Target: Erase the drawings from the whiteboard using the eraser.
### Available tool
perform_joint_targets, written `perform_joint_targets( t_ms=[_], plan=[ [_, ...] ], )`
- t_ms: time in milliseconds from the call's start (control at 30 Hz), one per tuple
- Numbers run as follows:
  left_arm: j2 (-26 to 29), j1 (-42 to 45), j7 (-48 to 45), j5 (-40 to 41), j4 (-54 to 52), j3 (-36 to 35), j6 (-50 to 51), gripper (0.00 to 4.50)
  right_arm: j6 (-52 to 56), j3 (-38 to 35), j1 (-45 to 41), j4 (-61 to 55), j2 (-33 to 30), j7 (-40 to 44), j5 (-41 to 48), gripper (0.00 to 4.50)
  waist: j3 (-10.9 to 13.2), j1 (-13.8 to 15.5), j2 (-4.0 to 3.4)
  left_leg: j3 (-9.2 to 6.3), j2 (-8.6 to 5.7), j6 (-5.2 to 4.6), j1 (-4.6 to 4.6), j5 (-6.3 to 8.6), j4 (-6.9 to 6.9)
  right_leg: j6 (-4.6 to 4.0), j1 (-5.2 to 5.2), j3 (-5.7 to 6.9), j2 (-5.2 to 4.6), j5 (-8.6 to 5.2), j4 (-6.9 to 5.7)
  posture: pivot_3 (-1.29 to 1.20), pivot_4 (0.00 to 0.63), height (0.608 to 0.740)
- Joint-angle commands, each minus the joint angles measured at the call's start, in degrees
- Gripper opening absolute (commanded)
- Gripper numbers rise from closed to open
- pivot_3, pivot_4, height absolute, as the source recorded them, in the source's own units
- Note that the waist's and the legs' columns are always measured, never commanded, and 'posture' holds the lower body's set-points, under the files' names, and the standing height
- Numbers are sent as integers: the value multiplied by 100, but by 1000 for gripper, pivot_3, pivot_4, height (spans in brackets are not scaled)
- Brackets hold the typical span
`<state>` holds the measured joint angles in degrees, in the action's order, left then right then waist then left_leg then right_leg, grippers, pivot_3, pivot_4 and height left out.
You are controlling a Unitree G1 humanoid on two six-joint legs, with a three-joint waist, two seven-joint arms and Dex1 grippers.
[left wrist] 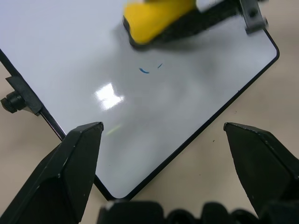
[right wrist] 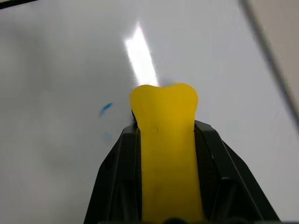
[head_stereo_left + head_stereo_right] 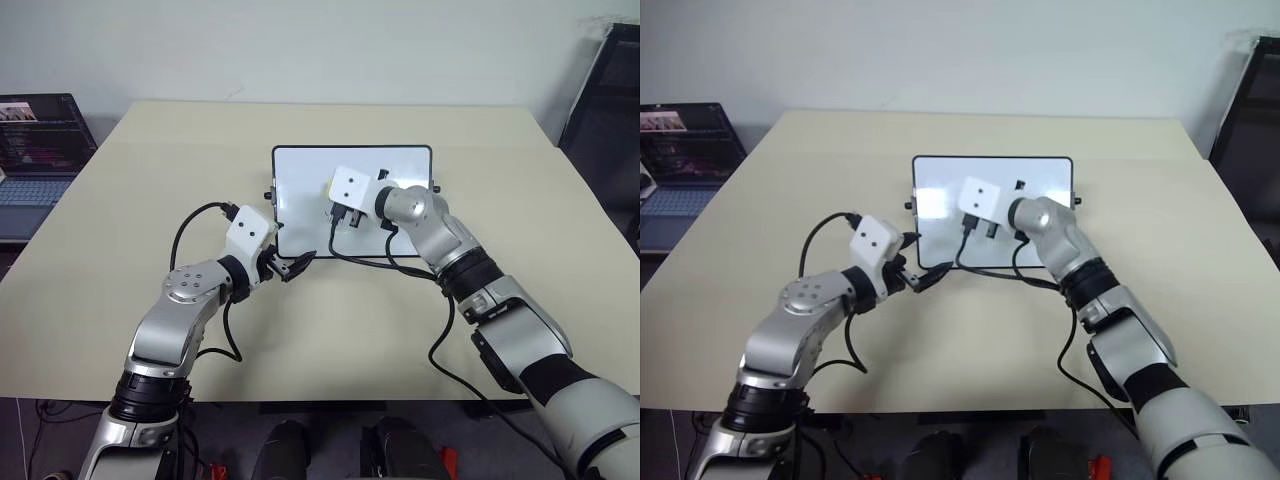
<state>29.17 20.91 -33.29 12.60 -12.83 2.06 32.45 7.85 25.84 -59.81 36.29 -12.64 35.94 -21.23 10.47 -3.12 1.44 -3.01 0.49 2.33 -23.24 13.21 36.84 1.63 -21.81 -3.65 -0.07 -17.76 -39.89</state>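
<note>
The whiteboard [image 3: 300,172] lies flat on the middle of the table, black-framed and glossy. My right gripper [image 2: 163,126] is over the board's middle, shut on the yellow eraser [image 2: 163,149], whose tip presses toward the white surface. The eraser [image 1: 154,18] also shows in the left wrist view, dark side down on the board. Faint blue drawings [image 1: 145,71] remain just beside it, seen as a small blue smear [image 2: 106,108] in the right wrist view. My left gripper [image 3: 295,267] is open at the board's near left corner, with its fingers [image 1: 79,154] spread either side of that corner.
An open laptop [image 3: 35,150] sits off the table's far left. A dark chair [image 3: 612,100] stands at the far right. Black cables trail from both wrists across the beige table [image 3: 150,200] near the board's front edge.
</note>
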Motion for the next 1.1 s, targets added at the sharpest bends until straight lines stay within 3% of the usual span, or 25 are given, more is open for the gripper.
perform_joint_targets(
  t_ms=[33,300,733,1100],
  plan=[
    [34,23,-43,23,-167,-44,-71,4500,-29,138,65,-288,-89,316,-105,1119,0,-3,0,-1,0,0,0,0,1,0,0,0,0,0,-1,0,150,740],
    [62,12,-95,20,-151,-49,-94,4500,-453,64,-225,56,15,-449,-370,1119,0,-9,0,-3,0,0,3,0,4,0,0,1,1,0,-9,0,150,740],
    [34,57,-158,4,-91,-17,-111,4500,-269,141,-109,-42,66,-64,-459,1119,0,-9,0,-2,0,0,2,0,3,0,0,1,0,0,-5,0,150,740],
    [25,50,-249,-21,59,-15,-266,4500,-148,31,224,-338,-601,239,-443,1119,0,58,0,-8,-3,0,5,0,8,0,9,2,-2,0,-5,0,150,740]
  ],
)
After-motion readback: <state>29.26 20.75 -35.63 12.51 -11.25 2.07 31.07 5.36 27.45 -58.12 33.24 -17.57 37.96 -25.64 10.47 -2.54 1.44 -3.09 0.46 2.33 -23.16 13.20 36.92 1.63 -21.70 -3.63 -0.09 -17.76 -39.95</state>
